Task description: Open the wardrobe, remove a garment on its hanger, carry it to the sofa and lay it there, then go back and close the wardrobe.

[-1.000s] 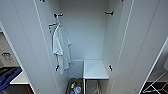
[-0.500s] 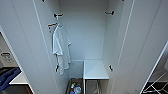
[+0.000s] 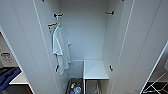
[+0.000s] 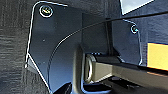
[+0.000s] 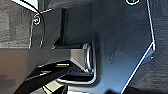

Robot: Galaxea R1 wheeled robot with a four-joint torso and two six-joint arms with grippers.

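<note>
We face the wardrobe (image 3: 85,37), both doors swung wide. A white T-shirt (image 3: 60,48) hangs on its left side from a peg high on the inner wall. Low inside sits a white shelf (image 3: 95,70), and beside it a bin (image 3: 75,88) of small items. Our wrist views show dark robot plates above dark floor; whether either gripper is apart or together we cannot tell.
</note>
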